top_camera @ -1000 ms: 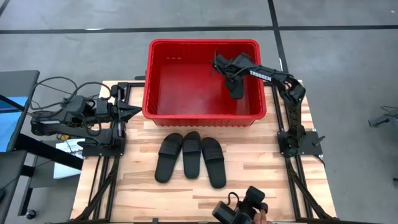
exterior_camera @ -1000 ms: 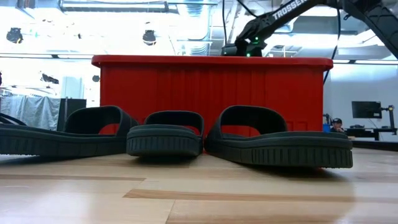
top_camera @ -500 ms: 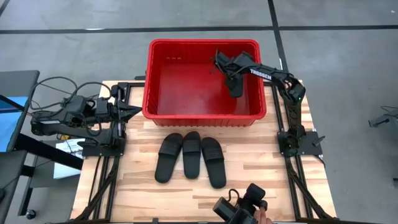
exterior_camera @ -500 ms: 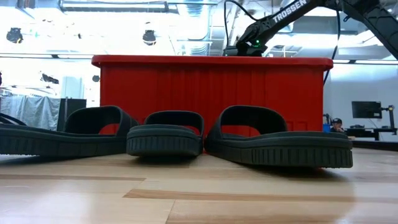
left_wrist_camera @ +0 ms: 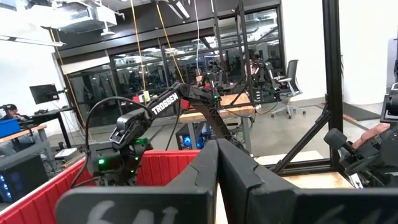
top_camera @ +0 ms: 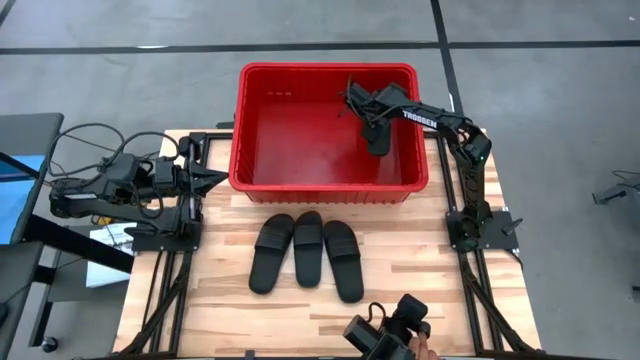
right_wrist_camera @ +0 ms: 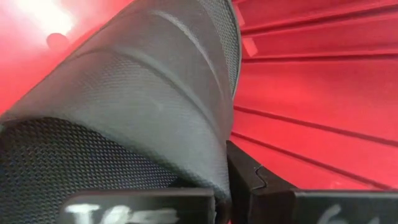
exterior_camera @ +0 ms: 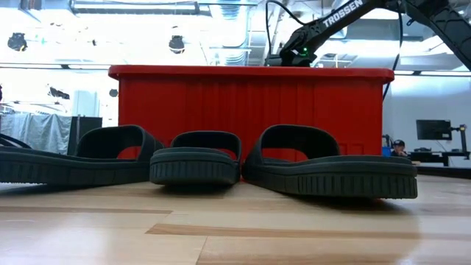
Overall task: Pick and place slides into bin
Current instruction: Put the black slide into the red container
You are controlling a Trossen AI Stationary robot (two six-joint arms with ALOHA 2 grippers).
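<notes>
Wooden table (top_camera: 400,290) with a red bin (top_camera: 325,72) at its far edge, seen from above. Right arm reaching over the bin's right half; compared with one second earlier, its right gripper (top_camera: 372,122) has drawn slightly toward the bin's back wall, carrying a black slide (top_camera: 377,135) with it, and shows almost no change over the last half second. Judged from this, the slide is over its drop point and release is the step in hand. The slide hangs inside the bin's outline, below the gripper; whether it touches the floor cannot be told. In the right wrist view the strap (right_wrist_camera: 143,93) fills the frame directly ahead of the fingers (right_wrist_camera: 261,180), which are clamped on it against the red ribbed wall. Three more slides (top_camera: 305,250) lie side by side on the table just in front of the bin, untouched. Left gripper (top_camera: 215,178) waits at the table's left edge, fingers together.
</notes>
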